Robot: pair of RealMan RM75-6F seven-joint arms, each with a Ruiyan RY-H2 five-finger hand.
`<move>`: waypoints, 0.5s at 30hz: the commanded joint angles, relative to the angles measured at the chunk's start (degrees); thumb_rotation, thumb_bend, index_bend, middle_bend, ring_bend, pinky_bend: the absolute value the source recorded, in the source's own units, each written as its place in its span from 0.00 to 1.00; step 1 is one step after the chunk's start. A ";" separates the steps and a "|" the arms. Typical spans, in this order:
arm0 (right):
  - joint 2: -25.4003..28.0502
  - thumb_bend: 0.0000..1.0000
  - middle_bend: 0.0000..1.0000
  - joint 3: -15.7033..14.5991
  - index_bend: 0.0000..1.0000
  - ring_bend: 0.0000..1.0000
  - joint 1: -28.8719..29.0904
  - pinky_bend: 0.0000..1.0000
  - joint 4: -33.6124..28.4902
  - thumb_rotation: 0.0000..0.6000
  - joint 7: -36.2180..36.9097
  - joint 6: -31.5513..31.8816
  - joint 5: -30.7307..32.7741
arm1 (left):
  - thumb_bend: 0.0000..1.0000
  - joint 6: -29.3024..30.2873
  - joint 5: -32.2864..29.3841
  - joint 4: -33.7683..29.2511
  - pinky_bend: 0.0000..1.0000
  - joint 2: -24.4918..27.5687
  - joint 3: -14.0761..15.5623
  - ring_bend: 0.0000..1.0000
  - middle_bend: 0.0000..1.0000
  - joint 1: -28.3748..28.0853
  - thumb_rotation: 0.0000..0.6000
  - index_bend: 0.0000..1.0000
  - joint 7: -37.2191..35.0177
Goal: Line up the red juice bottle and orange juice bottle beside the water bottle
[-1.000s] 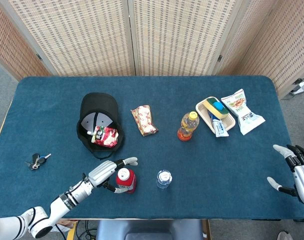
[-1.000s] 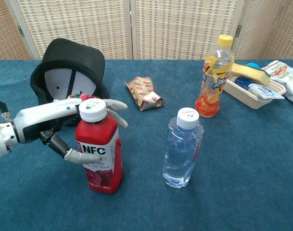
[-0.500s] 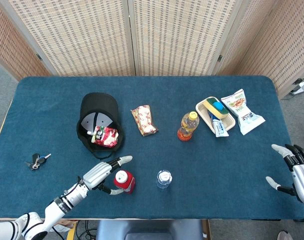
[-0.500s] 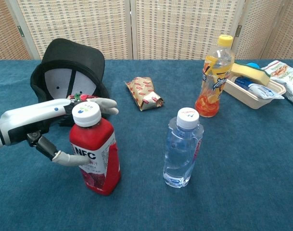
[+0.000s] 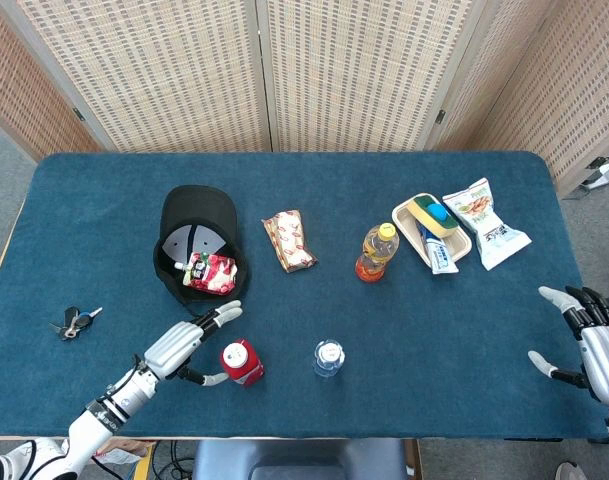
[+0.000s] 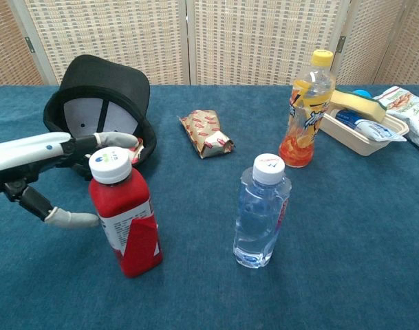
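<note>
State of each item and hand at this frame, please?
red juice bottle: capped, upright
left hand: open beside it
water bottle: upright, capped
orange juice bottle: upright, capped
right hand: open, empty
black cap: upturned, holds a packet

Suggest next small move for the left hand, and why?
Probably ease the left hand clear to the left. The red juice bottle stands upright on the table beside the water bottle, with the fingers spread around it rather than gripping. The orange juice bottle sits further back, unplaced; the open right hand is nearer to it.
</note>
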 commanded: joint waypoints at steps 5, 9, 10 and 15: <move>0.04 0.21 0.22 0.09 0.18 0.09 0.86 0.08 -0.42 1.00 -0.38 -1.12 -0.28 | 0.19 3.58 -1.77 -2.82 0.17 4.36 -0.24 0.03 0.00 3.42 1.00 0.00 1.54; 0.30 0.21 0.22 0.21 0.18 0.09 1.54 0.08 -1.06 1.00 -0.65 -1.88 -0.47 | 0.19 6.27 -3.03 -5.04 0.17 8.02 -0.34 0.03 0.00 5.96 1.00 0.00 3.40; 0.35 0.21 0.22 0.24 0.18 0.09 1.65 0.08 -1.20 1.00 -0.70 -2.01 -0.47 | 0.19 6.78 -3.51 -5.54 0.17 8.87 -0.45 0.03 0.00 6.49 1.00 0.00 4.13; 0.57 0.19 0.22 0.05 0.16 0.09 2.38 0.08 -2.35 1.00 -0.81 -3.65 -0.05 | 0.19 10.09 -5.70 -6.81 0.16 12.34 -0.95 0.03 0.00 9.72 1.00 0.00 9.86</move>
